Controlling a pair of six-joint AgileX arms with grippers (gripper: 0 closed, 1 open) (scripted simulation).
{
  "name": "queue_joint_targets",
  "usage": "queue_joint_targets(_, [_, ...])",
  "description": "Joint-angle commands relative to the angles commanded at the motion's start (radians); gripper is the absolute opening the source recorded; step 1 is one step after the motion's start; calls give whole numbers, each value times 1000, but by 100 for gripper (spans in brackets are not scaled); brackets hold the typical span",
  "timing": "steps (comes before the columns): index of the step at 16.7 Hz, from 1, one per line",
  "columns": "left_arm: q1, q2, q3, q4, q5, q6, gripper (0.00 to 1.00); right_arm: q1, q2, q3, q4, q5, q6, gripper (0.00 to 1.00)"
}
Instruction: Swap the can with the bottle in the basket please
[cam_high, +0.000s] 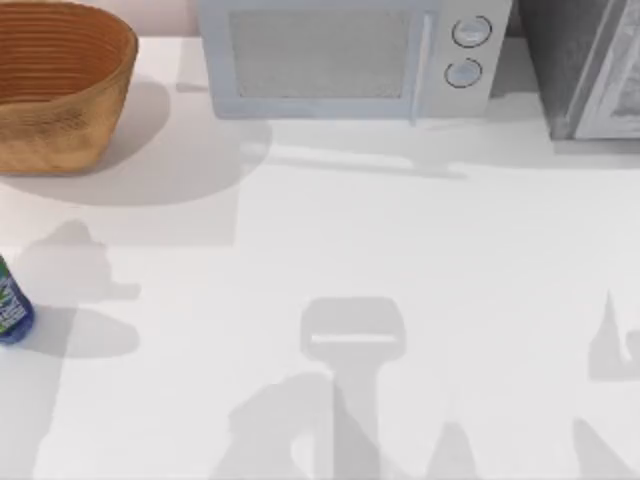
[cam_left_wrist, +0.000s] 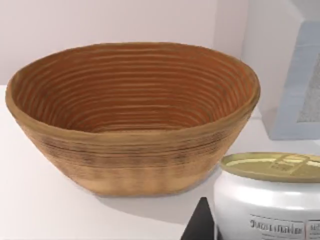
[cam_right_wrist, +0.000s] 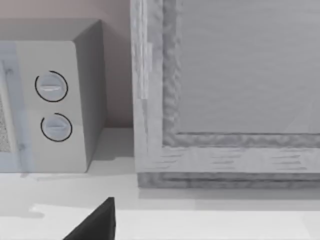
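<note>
While the basket (cam_high: 55, 85) sits empty at the far left of the tabletop (cam_high: 400, 260), the can (cam_left_wrist: 267, 200) is close before the left wrist camera, just beside the basket's outer wall and out of it. A dark fingertip (cam_left_wrist: 200, 225) of the left tool shows next to the can, but whether the left tool is pinching the can, or is spread or pressed together, cannot be told. The bottle (cam_high: 12, 305) stands at the left edge of the tabletop, nearer than the basket and well apart from it. Judging by this, the removal half of the swap looks in hand: the can is out and needs parking somewhere clear of the basket. Next, the bottle must be gripped upright, lifted over the rim and lowered inside. The right arm seems parked facing the microwave (cam_high: 350, 60) and a grey cabinet (cam_right_wrist: 225, 90); a dark corner (cam_right_wrist: 95, 222) shows low in its wrist view, and the right tool's state cannot be told either
</note>
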Motion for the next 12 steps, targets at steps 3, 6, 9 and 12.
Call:
queue_joint_targets(3, [-13, -289, -270, 118, -36, -12, 0, 0, 0, 0, 0, 0, 0, 100])
queue_joint_targets(6, [-23, -489, -464, 208, -64, -23, 0, 0, 0, 0, 0, 0, 0, 100])
queue_joint_targets(9, [-28, -595, -567, 260, -80, -30, 0, 0, 0, 0, 0, 0, 0, 100])
queue_joint_targets(12, [-29, -612, -584, 269, -83, -31, 0, 0, 0, 0, 0, 0, 0, 100])
